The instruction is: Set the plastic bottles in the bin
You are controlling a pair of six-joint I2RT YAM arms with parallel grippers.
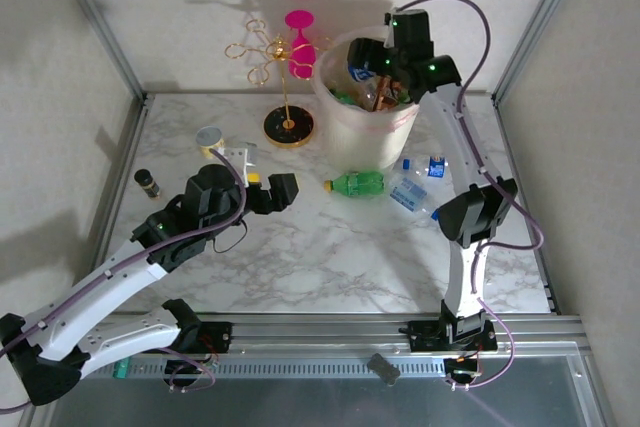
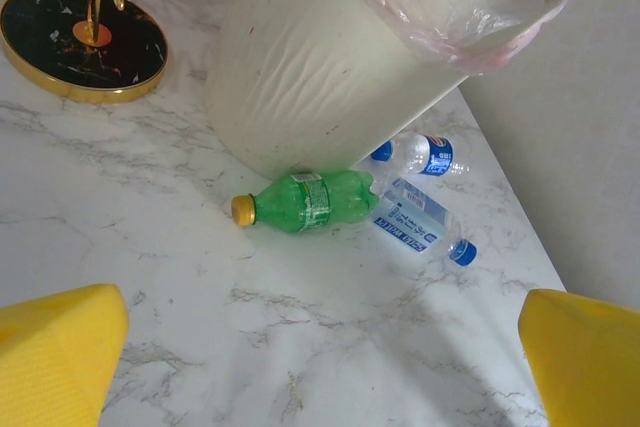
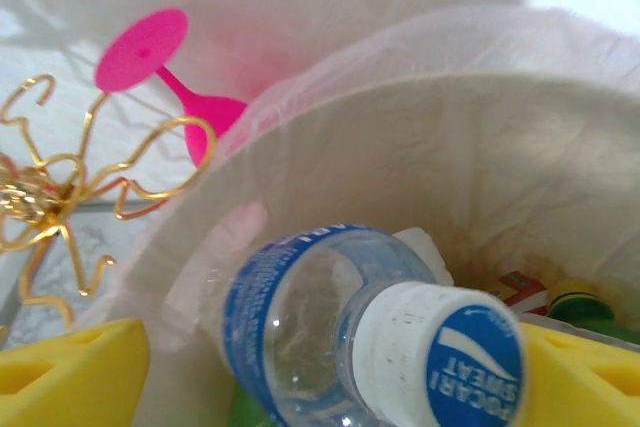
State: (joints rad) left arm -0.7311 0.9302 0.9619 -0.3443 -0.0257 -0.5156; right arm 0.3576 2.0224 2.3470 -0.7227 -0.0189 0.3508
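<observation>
My right gripper (image 3: 328, 375) hangs over the bin (image 3: 420, 177) with its pads spread. A blue-labelled bottle (image 3: 300, 317) sits loose between them, cap towards the camera, within the bin's mouth. The next move turns on what lies on the table: a green bottle (image 2: 305, 202) at the foot of the bin, with two clear bottles (image 2: 415, 227) just beyond it. My left gripper (image 2: 322, 355) — jaws wide and empty — faces the green one straight ahead, and I judge it the nearer arm. The bottle's long axis runs side to side, cap to my left, in line with my pads — so I'd turn the wrist to close across its body.
</observation>
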